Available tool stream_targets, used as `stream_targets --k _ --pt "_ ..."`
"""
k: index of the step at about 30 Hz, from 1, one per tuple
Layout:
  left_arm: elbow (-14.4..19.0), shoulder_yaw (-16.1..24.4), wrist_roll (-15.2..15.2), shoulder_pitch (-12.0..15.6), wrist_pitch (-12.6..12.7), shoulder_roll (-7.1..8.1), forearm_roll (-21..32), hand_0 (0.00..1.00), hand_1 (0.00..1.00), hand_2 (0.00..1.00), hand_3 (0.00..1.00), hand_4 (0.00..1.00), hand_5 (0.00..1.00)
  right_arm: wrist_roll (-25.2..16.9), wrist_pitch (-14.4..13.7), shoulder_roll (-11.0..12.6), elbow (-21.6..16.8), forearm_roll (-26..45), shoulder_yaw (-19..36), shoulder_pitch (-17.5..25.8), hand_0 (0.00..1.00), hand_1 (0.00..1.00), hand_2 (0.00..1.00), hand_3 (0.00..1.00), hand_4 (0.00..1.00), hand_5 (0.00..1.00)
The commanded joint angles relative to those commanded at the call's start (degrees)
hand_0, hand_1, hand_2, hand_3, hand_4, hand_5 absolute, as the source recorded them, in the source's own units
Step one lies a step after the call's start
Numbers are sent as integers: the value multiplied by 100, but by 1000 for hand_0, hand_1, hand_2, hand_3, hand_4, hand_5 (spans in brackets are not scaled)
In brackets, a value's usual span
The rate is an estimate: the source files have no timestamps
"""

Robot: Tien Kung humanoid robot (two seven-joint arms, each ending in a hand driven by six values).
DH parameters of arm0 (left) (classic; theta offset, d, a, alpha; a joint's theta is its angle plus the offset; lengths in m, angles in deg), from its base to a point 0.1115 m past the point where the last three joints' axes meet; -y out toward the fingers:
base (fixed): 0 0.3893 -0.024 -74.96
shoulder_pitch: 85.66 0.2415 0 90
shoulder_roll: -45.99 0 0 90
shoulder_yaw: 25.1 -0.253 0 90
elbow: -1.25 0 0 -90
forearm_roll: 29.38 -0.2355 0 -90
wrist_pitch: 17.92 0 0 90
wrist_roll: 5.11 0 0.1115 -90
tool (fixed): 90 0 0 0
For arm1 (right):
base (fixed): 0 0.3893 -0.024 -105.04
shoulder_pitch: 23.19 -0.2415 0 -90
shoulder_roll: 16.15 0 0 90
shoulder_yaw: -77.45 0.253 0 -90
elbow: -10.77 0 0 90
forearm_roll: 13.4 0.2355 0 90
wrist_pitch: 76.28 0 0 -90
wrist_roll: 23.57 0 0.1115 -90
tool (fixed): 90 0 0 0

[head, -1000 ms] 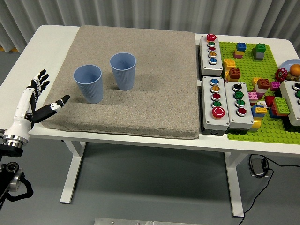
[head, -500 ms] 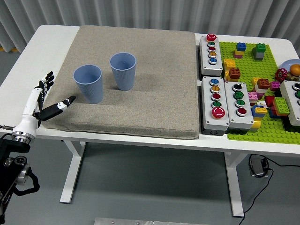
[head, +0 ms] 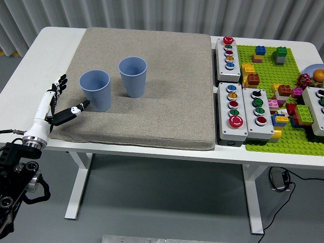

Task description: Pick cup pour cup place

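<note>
Blue cups (head: 95, 89) and (head: 133, 76) stand untouched on the grey mat (head: 167, 101), so nothing is done yet. At eight o'clock, the left robot hand (head: 61, 104) is spread wide, empty, near the left cup.

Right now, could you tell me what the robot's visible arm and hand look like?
Only the left hand shows: slim white fingers and palm with black joints and fingertips, ending in a silver wrist ring. Behind it sits a black arm of chunky jointed metal parts.

Two ribbed, light-blue cups stand upright and open-mouthed, just beside each other on the grey mat: left cup (head: 95, 90) nearer, right cup (head: 133, 76) farther back.
</note>
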Motion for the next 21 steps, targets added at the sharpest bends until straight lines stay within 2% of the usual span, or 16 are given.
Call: stream_targets --k 10,21 --pt "-163 -122 -11 -248 -14 -99 -120 998 977 998 998 922 287 4 -4 3 3 0 -26 -65 690 659 604 605 22 333" --pt "-336 -233 -10 -421 -16 -134 -78 998 977 998 998 922 294 -3 3 7 6 0 -23 -86 690 659 604 605 22 333"
